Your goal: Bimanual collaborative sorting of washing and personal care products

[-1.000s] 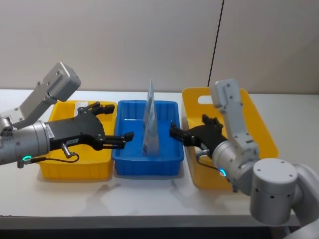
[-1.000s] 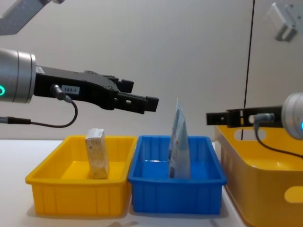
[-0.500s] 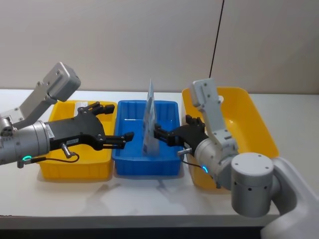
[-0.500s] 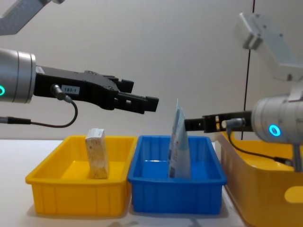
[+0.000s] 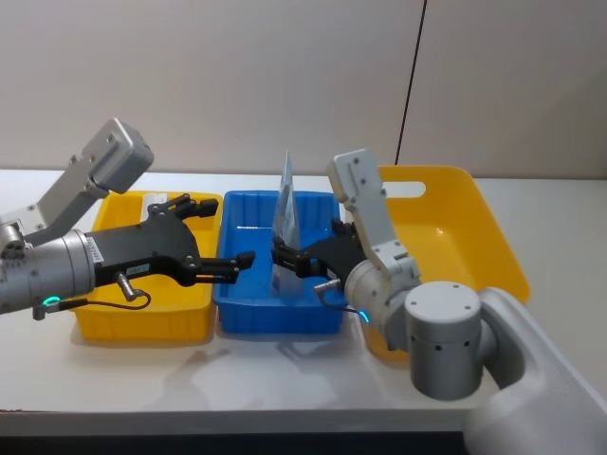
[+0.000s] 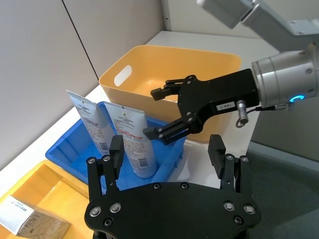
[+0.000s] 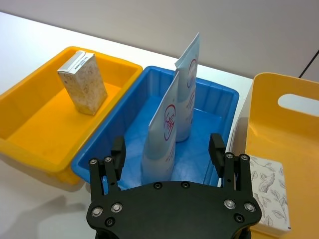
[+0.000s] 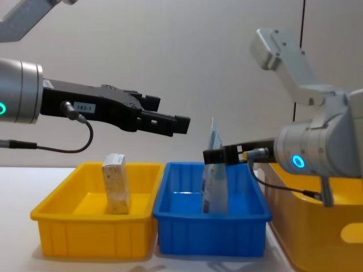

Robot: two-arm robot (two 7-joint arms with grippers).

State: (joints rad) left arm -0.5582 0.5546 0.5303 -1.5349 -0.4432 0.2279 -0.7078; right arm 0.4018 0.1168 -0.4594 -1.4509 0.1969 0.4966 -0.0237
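1. Centrally, two white pouches are seen standing upright in the blue tray (image 5: 280, 318), one behind the other. These are the nearer pouch (image 7: 162, 134) and the farther pouch (image 7: 188, 94), and each is tapered to a flat sealed edge at the top.
2. The right end effector (image 6: 154, 112) is extended from the basket side over the blue tray, at about mid-height of the nearer pouch. Its fingers are spread apart and nothing is clamped. In the right wrist view the nearer pouch is framed between the two fingers. In the left wrist view one fingertip is shown just beside that pouch. Whether it is touched cannot be told.
3. The left end effector (image 5: 223, 232) is held in the air over the line where the yellow tray (image 5: 142, 322) meets the blue tray, well above both rims. Its fingers are also held apart, and nothing is carried.
4. A tan box (image 7: 82, 82) is stood upright inside the yellow tray.
5. A grey-white marbled pack (image 7: 266, 196) is laid flat on the floor of the yellow basket (image 5: 465, 237).
6. The three containers are set side by side on the white surface (image 5: 190, 379). The yellow tray is at the robot's left, the blue tray is in the middle, and the yellow basket is at the right.
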